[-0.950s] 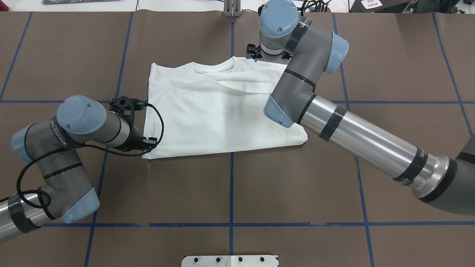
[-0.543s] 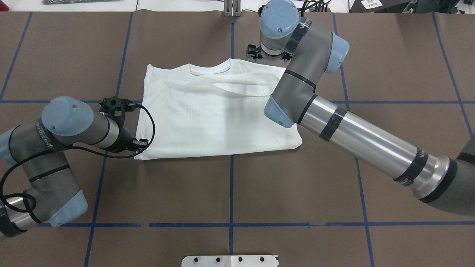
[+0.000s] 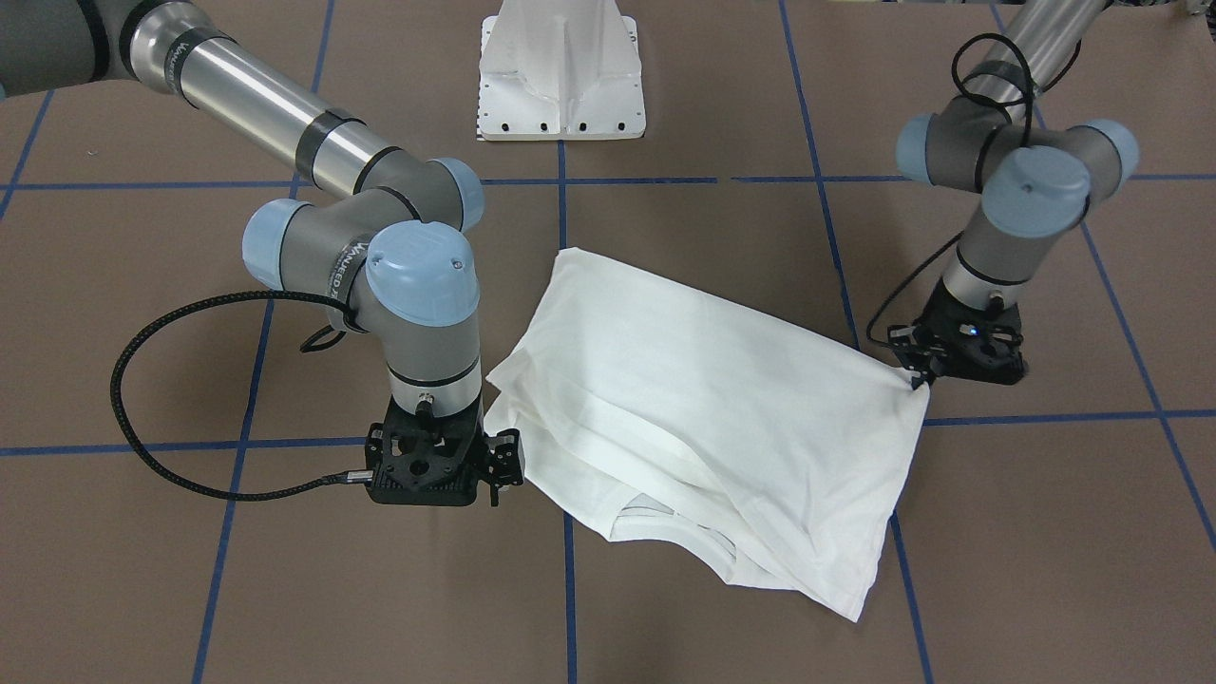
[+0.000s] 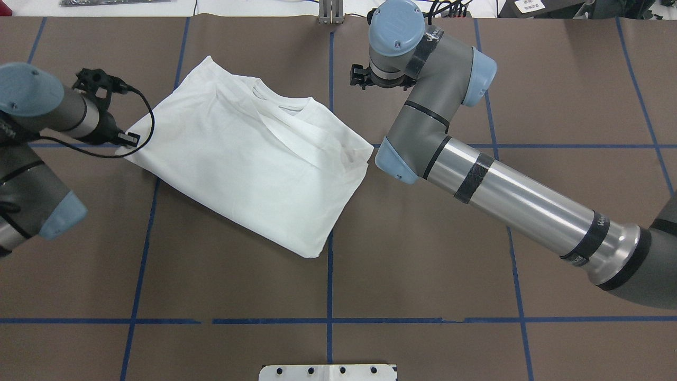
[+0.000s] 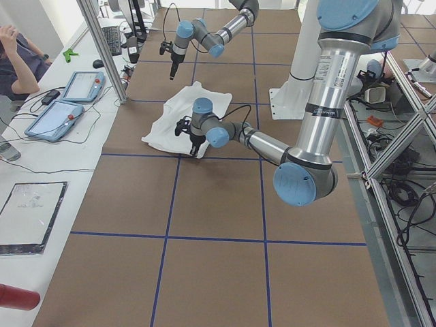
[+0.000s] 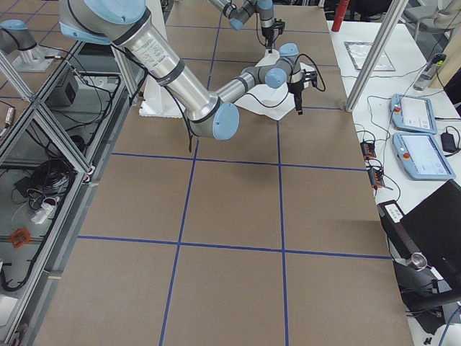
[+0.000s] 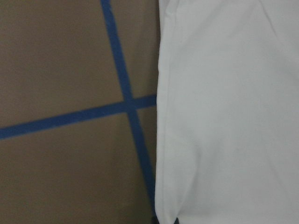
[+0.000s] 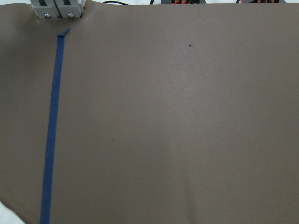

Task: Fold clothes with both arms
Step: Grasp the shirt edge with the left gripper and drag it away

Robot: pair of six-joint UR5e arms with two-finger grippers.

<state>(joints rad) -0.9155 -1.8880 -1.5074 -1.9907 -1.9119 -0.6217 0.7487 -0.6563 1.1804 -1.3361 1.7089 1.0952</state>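
The white T-shirt (image 4: 248, 159) lies folded on the brown bench (image 4: 423, 264), set askew to the blue tape lines (image 4: 329, 296); its long side runs from the far left towards the near middle, and its neck opening (image 4: 275, 103) faces the far edge; no printed text shows on the upper side.

The left gripper (image 4: 128, 140) is closed on the T-shirt's corner at the cloth's left end; in the front-facing view that corner is drawn to a small peak at the fingertips; the left wrist view shows the cloth's hem running down beside a crossing of tape lines.

The right gripper (image 4: 360, 78) points down over bare bench, near the far edge and apart from the T-shirt in the overhead view; from the front its fingers (image 3: 494, 461) stand wide open with nothing between them, just beside the cloth's edge; whether they touch the bench I cannot tell; the right wrist view shows only bench, one tape line and a sliver of white at the lower corner.

The white pedestal base (image 3: 562, 76) stands at the robot's side of the bench, well apart from the T-shirt.
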